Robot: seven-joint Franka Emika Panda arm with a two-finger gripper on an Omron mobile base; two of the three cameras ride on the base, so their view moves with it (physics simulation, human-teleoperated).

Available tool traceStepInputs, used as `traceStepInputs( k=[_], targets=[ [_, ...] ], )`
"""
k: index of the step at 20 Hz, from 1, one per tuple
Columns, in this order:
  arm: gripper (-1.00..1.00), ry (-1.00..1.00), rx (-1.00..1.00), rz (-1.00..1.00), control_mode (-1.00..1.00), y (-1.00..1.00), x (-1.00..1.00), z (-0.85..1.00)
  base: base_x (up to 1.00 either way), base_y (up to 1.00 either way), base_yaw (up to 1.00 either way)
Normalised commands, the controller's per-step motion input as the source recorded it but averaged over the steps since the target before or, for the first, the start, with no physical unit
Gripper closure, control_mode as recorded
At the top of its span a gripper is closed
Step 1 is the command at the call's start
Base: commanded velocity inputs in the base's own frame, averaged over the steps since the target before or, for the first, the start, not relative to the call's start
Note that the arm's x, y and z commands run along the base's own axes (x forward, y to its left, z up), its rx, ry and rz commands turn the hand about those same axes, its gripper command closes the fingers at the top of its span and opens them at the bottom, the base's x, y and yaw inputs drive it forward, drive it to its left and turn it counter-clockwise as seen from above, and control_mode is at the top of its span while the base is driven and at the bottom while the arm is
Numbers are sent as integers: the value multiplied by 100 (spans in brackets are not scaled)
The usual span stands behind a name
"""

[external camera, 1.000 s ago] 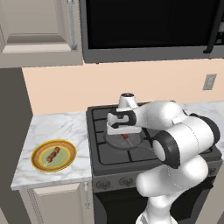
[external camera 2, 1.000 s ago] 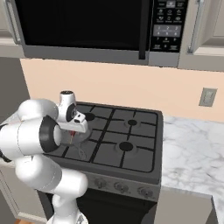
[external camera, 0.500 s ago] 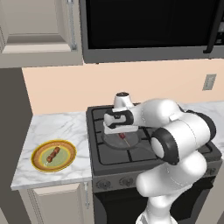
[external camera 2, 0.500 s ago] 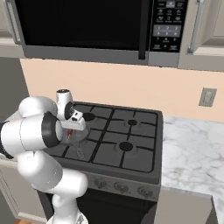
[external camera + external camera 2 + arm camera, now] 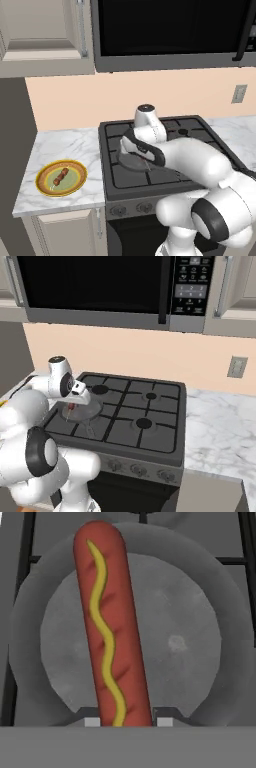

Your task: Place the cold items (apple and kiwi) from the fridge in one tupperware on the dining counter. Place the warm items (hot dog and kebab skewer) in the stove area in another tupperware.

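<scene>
On the stove [image 5: 165, 150], over its front-left burner, you have the gripper [image 5: 127, 722] down in a grey pan [image 5: 200, 637]. In the hand view the hot dog [image 5: 111, 627] runs straight up from between the two fingertips [image 5: 92, 722], which sit tight against its near end on either side, so you are clamped on the hot dog. It has a wavy line of mustard along its length and lies across the pan's flat bottom; you cannot tell from these pictures whether it is lifted clear of the pan or resting on it.

From the left base view you see the arm bent forward over the stove, the hand [image 5: 145, 145] pointing down at the pan [image 5: 131, 161], with the gripper itself hidden behind the wrist. From the right base view the hand [image 5: 75, 393] hangs just above the pan [image 5: 80, 412], and a small red patch of the hot dog [image 5: 72, 405] shows beneath it.

The kebab [image 5: 61, 176] is well apart from all this, lying on a yellow-rimmed plate [image 5: 45, 182] on the marble counter [image 5: 65, 147] to the left of the stove. A microwave [image 5: 100, 286] hangs above the stove.
</scene>
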Motion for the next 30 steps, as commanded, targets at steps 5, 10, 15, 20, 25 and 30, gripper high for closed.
traceStepInputs(
  k=[5,10,15,20,25,30],
  targets=[
    [100,-11,0,6,-100,0,-74,72,0,0,0],
    [100,-12,0,6,-100,0,-64,81,0,0,0],
    [100,-7,0,6,-100,0,-57,83,0,0,0],
    [100,-1,0,7,-100,0,-56,72,0,0,0],
    [100,-1,0,6,-100,0,-44,29,0,0,0],
    [100,0,0,13,-100,1,-58,0,0,0,0]
  ],
)
